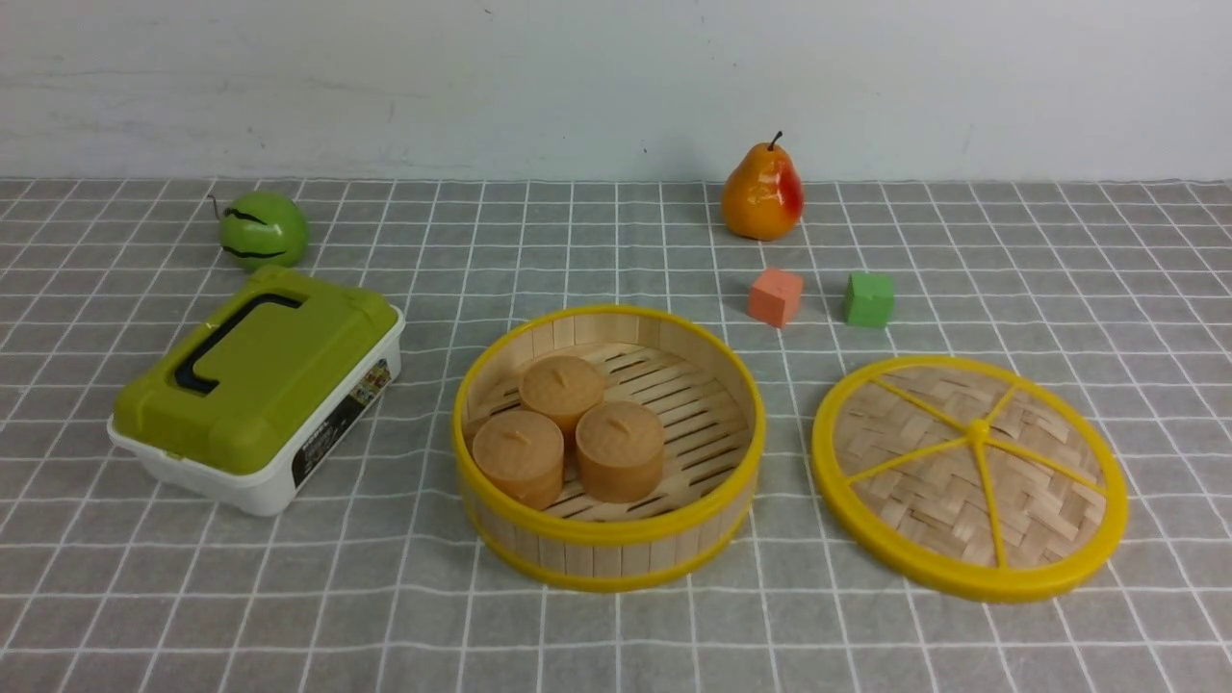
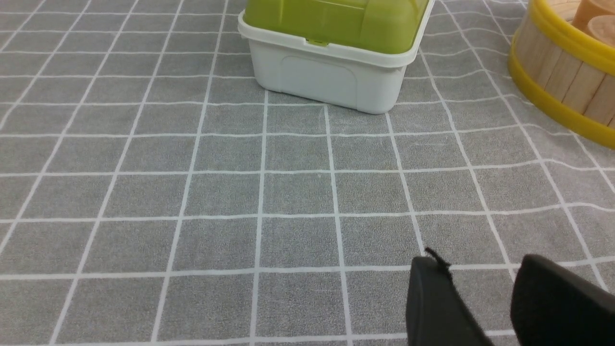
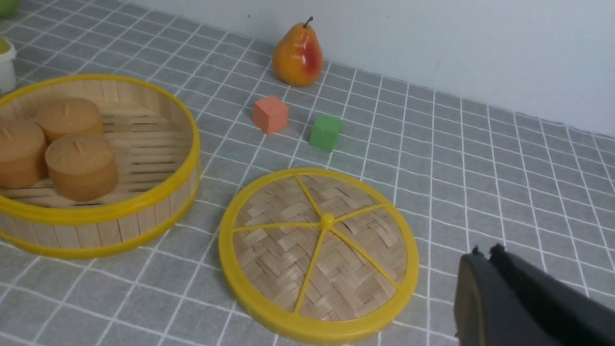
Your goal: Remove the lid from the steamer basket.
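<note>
The lid (image 1: 968,476), a woven bamboo disc with yellow rim, spokes and centre knob, lies flat on the cloth to the right of the steamer basket (image 1: 608,551); it also shows in the right wrist view (image 3: 318,252). The basket stands uncovered with three tan cakes (image 1: 563,435) inside and shows in the right wrist view (image 3: 105,226) and the left wrist view (image 2: 559,81). My left gripper (image 2: 478,269) is open and empty above bare cloth, near the box. My right gripper (image 3: 485,252) is shut and empty, beside the lid and apart from it. Neither gripper shows in the front view.
A white box with an olive-green lid (image 1: 255,390) stands left of the basket. A green striped watermelon sits behind it. A pear (image 1: 762,192), an orange cube (image 1: 775,296) and a green cube (image 1: 869,299) sit behind the lid. A wall bounds the far side.
</note>
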You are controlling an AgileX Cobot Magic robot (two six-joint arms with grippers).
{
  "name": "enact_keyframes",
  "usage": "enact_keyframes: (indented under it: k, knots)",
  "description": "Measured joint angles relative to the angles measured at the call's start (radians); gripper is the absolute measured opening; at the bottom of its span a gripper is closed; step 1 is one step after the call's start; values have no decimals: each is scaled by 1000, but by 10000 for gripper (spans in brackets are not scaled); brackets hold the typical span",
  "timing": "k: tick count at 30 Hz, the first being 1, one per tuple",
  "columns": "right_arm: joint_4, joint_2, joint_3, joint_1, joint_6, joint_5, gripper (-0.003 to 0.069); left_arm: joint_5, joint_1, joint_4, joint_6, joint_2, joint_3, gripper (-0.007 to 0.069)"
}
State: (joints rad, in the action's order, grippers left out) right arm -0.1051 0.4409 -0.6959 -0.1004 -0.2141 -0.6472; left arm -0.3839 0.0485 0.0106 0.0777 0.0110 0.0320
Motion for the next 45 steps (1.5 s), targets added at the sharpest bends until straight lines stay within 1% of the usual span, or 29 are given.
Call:
enact_keyframes:
  k: [2, 4, 8, 10, 13, 16, 20, 26, 34, 45]
  knots:
    - [-1, -26, 86, 0, 0, 90, -8, 0, 0, 0, 0, 0, 0, 239]
    - [-3, -44, 126, 0, 0, 128, -7, 0, 0, 0, 0, 0, 0, 239]
    - [28, -172, 310, 0, 12, 228, -6, 0, 0, 0, 0, 0, 0, 239]
    - [61, -232, 385, 7, 45, 243, -3, 0, 0, 0, 0, 0, 0, 239]
    - [105, -318, 496, 43, 158, 260, -1, 0, 0, 0, 0, 0, 0, 239]
    - [113, -389, 600, 88, 248, 279, -1, 0, 0, 0, 0, 0, 0, 239]
    - [117, -447, 703, 109, 283, 341, -1, 0, 0, 0, 0, 0, 0, 239]
    - [120, -451, 722, 110, 286, 359, 1, 0, 0, 0, 0, 0, 0, 239]
    - [120, -451, 719, 93, 287, 287, 6, -1, 0, 0, 0, 0, 0, 239]
    - [120, -451, 717, 93, 287, 275, 21, -1, 0, 0, 0, 0, 0, 239]
